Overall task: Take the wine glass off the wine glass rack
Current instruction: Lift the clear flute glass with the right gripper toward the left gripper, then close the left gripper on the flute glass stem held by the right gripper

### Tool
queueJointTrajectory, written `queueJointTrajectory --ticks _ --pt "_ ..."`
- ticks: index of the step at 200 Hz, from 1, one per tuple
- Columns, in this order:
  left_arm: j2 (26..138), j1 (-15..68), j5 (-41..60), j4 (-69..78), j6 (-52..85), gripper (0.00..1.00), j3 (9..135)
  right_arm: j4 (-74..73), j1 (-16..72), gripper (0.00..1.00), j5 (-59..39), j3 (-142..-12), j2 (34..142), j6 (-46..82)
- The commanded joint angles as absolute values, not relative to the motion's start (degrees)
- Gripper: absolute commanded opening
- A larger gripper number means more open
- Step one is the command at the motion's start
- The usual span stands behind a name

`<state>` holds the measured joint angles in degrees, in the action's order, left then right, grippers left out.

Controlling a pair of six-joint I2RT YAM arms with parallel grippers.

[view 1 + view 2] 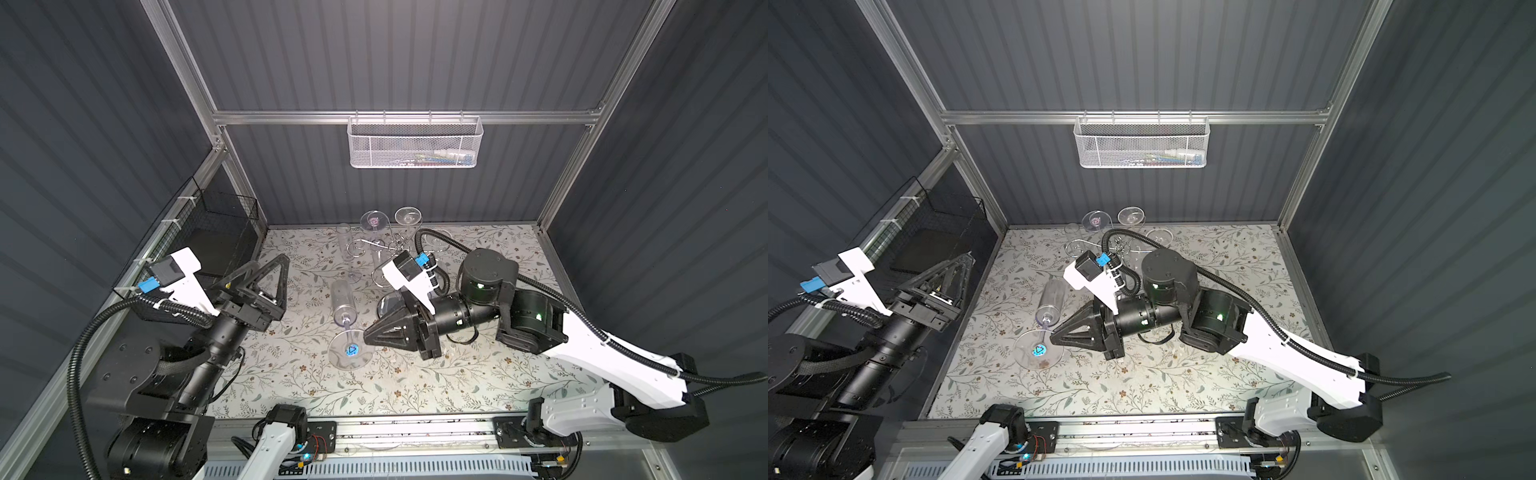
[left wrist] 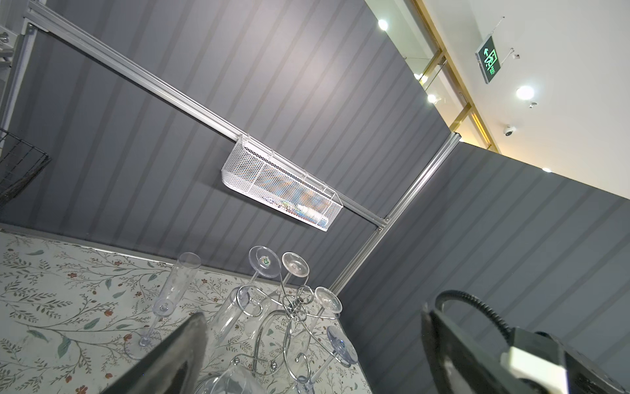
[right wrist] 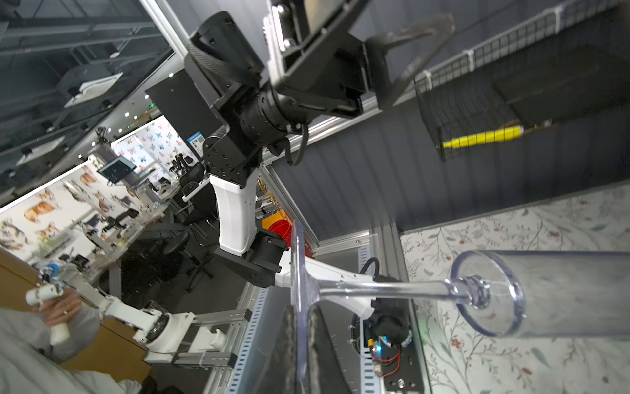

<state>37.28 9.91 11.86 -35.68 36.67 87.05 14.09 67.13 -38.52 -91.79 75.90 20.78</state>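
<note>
And the wine glass (image 1: 343, 297) is off its perch. It's a clear flute with a tall straight bowl, a thin stem and a flat round foot. It is held tilted in the air over the middle of the table, foot toward the front edge, well in front of the wine glass rack (image 1: 360, 246). The bowl is clear of the surface.

The right gripper (image 3: 300, 317) is clamped on that foot, black fingers (image 3: 283, 341) pinching the disc's edge from both faces, stem running straight out from the grip. In both top views its dark triangular fingers come in from the right.

At the back stands the rack, shiny chrome wire with curled scroll arms around a thin pole. Other hanging glasses (image 2: 265, 262) sit on it upside down, feet up. A standing flute (image 2: 177, 283) is just beside it.

Over on the left, the left gripper (image 1: 270, 262) is spread wide with nothing in it, near the black wire basket (image 1: 224, 220).

The table cover (image 1: 457, 374) is pale, printed with leafy sprigs and small flowers. Dark grey ribbed wall panels (image 1: 395, 54) enclose three sides, framed in aluminium rail. A white mesh basket (image 1: 413, 141) hangs on the rear rail.
</note>
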Motion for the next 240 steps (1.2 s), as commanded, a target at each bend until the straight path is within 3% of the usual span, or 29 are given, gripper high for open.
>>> queueJointTrajectory --ticks 1,54,120,174,206,240 --pt "38.95 9.45 16.12 -32.26 37.71 0.99 88.81 15.11 67.24 0.00 -40.83 -97.06 76.02 6.52" --pt "44.79 9.45 30.76 -15.18 49.71 0.98 86.52 20.49 65.34 0.00 -32.81 -100.71 73.95 -13.29" --pt "55.97 9.49 49.63 2.72 62.00 0.94 83.99 15.24 59.66 0.00 -14.64 -90.34 67.34 -35.40" --pt "63.48 13.13 61.04 6.02 61.88 0.87 84.17 10.71 53.55 0.00 -17.29 -86.40 67.21 -46.96" --pt "68.79 22.54 61.49 -5.09 50.93 0.83 89.01 11.54 51.61 0.00 -18.69 -86.50 67.99 -50.56" --pt "70.77 23.20 61.61 -0.15 52.53 0.75 87.80 13.82 50.47 0.00 -22.48 -86.91 68.29 -52.31"
